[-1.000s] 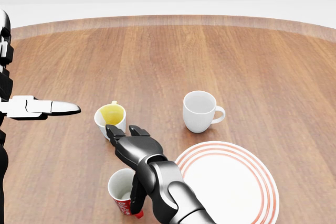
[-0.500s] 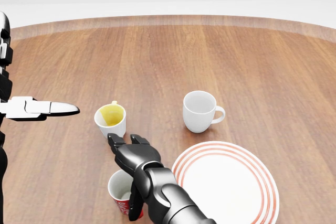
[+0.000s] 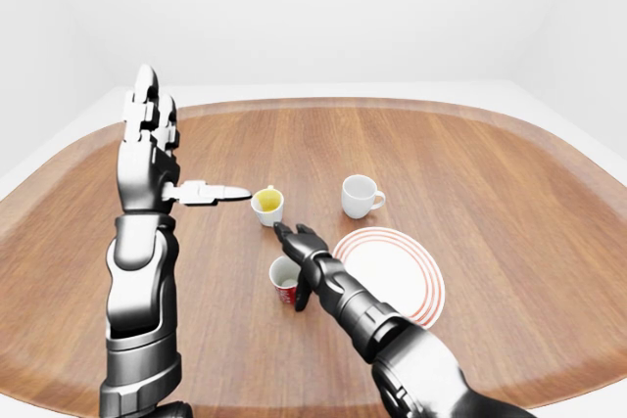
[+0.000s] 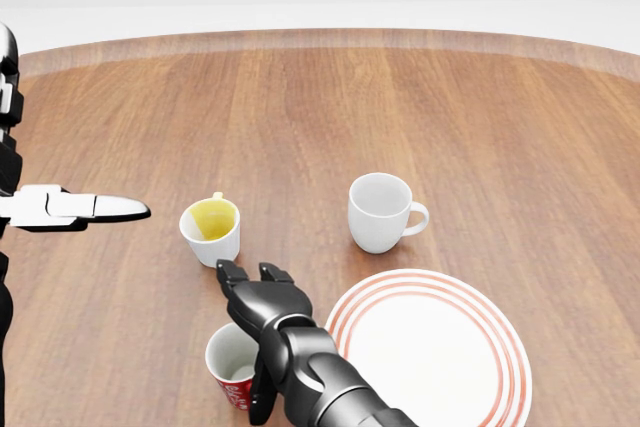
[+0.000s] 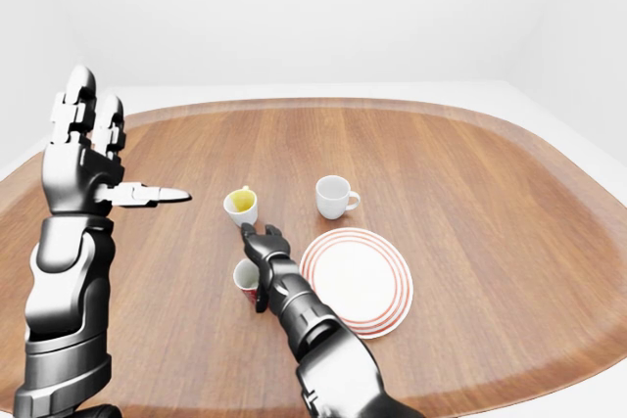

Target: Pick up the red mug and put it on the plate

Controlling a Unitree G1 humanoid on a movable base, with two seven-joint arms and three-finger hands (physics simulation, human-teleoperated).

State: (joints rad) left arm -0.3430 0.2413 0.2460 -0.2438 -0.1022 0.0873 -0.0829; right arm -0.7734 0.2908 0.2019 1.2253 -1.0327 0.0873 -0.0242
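Red mug [image 4: 234, 365]: standing upright on the wooden counter [image 4: 480, 127] near the bottom of the head view, just left of the plate; its inside is showing white, and a white marking is sitting on its red wall, too small to read.
Right robot hand [image 4: 262, 299]: reaching in from the bottom of the head view and lying over the right side of the red mug's rim; its fingers [image 4: 232, 275] are pointing up the view past the mug, while a thumb [image 4: 262, 387] is hanging down along the mug's right wall. It looks to be half open about the mug rather than gripping it, though the arm is hiding the contact.
Left robot hand [image 3: 149, 136]: standing raised and well apart from the cups, fingers stretched straight up and spread flat, thumb [image 3: 211, 192] sticking out sideways toward the yellow cup, holding nothing.
Plate [image 4: 505, 347]: white with red rings round its rim, lying flat at the lower right of the head view, bare on top.
Yellow cup [image 4: 211, 230]: sitting just above the red mug, white outside and yellow inside.
White cup [image 4: 380, 211]: sitting above the plate, handle turned right.
Writing: no brand or label is showing legibly on any piece.
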